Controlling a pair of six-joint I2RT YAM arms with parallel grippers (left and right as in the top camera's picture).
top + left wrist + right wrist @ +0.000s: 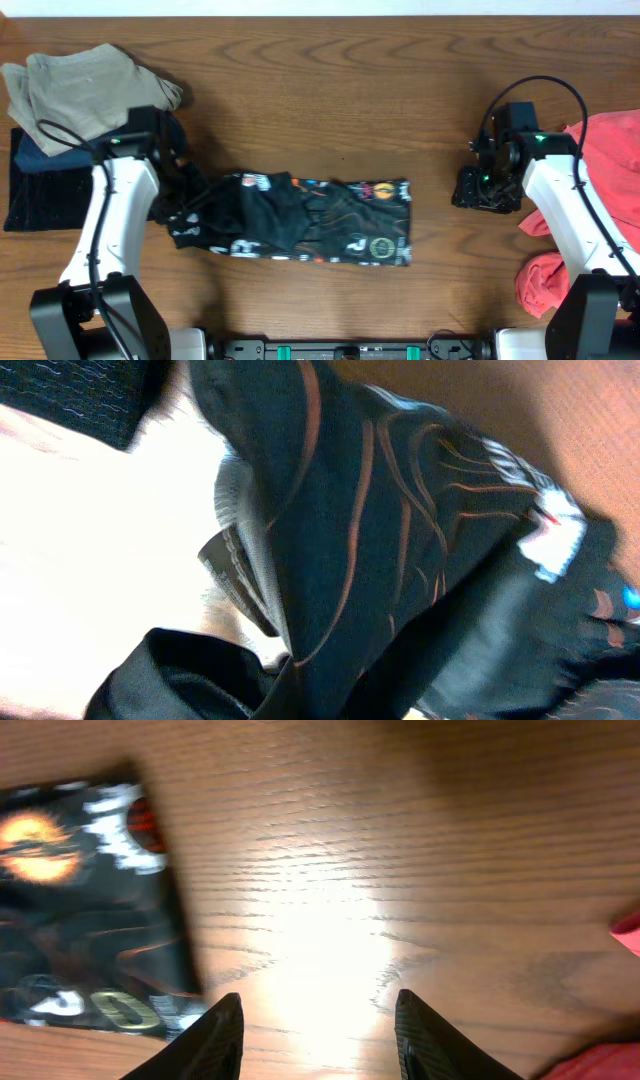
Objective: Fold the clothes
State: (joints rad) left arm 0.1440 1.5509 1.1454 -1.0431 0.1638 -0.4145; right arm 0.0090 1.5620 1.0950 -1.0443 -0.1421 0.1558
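The black jersey [310, 220] with thin orange lines lies as a long folded strip across the middle of the table, its left end bunched up. My left gripper [185, 207] is at that left end, shut on the jersey. In the left wrist view the black cloth [400, 540] fills part of the frame and runs down into the jaws. My right gripper [480, 190] stands open over bare wood, to the right of the jersey's right end [80, 900]. Nothing is between its fingers [215, 1040]. Coral-red garments [610, 150] lie at the right edge, beside the right arm.
A heap of beige clothes [80, 85] sits at the back left, over a dark navy folded piece [40, 195]. A smaller coral-red bundle [545, 282] lies front right. The wooden table [350, 90] shows bare behind the jersey.
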